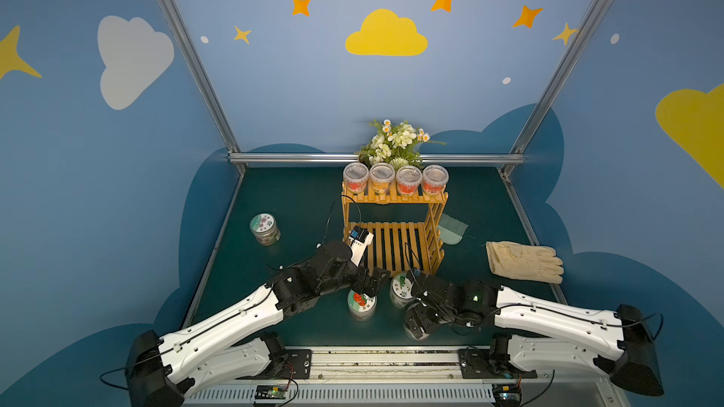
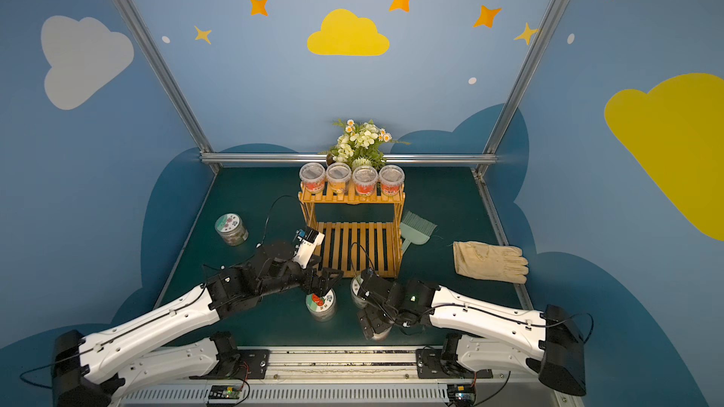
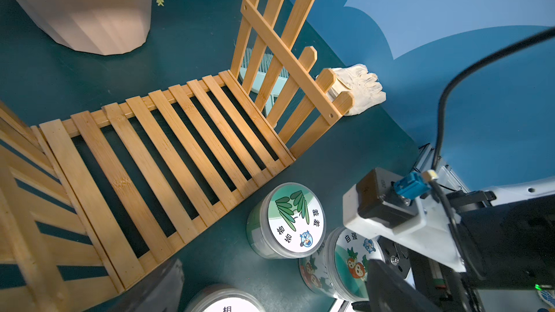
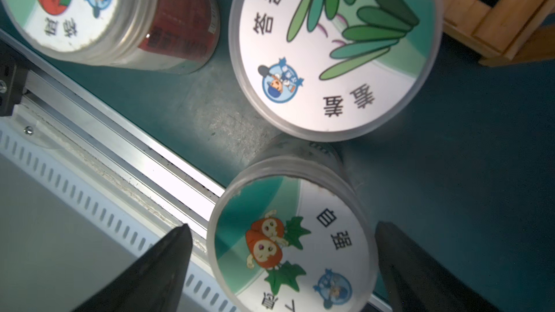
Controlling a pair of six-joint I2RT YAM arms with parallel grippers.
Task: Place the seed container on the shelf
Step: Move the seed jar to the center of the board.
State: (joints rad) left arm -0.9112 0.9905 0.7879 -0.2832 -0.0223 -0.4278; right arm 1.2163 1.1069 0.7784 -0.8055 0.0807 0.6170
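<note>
Barely begun: the orange-yellow slatted wooden shelf point(image 1: 395, 199), mid-frame, has a bare lower tier. Right gripper point(image 4: 282, 225) straddles the clear round cartoon-lidded seed container point(image 4: 300, 205), fingers spread; left gripper point(image 1: 368, 287) likewise spread.

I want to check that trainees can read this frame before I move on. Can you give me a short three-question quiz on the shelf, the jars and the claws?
1. True or false: a jar stands on the lower tier of the shelf.
2. How many jars stand on its top tier?
3. In the right wrist view, which lid sits between the fingers of the open right claw? A tomato; B green leaves; C orange fruits.
Key: 1 false; 2 four; 3 C.
</note>
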